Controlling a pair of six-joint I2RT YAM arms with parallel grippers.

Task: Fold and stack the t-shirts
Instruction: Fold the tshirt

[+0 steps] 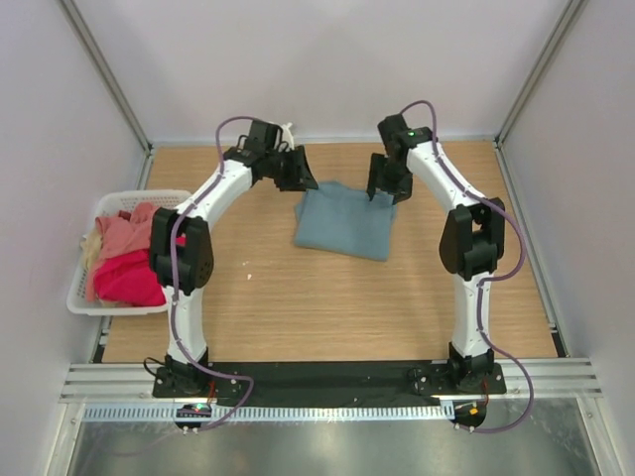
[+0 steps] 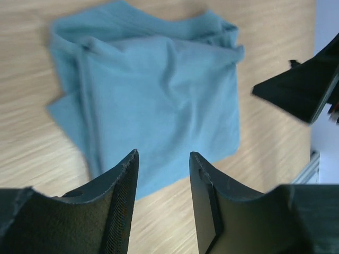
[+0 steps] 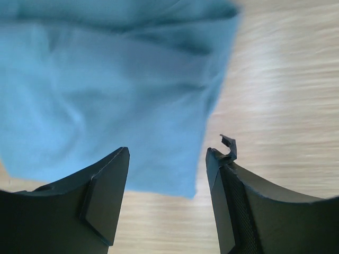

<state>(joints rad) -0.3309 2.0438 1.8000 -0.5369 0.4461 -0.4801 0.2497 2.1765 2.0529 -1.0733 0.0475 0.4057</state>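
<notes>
A folded grey-teal t-shirt [image 1: 345, 222] lies on the wooden table at centre; it also shows in the left wrist view [image 2: 159, 90] and the right wrist view [image 3: 106, 90]. My left gripper [image 1: 300, 169] hovers open and empty above its far left corner, seen in the left wrist view [image 2: 163, 159]. My right gripper [image 1: 383, 180] hovers open and empty above its far right corner, seen in the right wrist view [image 3: 167, 154]. Salmon pink [image 1: 127, 231], crimson-pink [image 1: 129, 278] and cream [image 1: 91, 244] shirts lie in the white basket [image 1: 83, 300].
The white slotted basket stands at the table's left edge against the left wall. Grey walls enclose the table on the left, back and right. The right gripper's finger [image 2: 304, 87] shows at the right of the left wrist view.
</notes>
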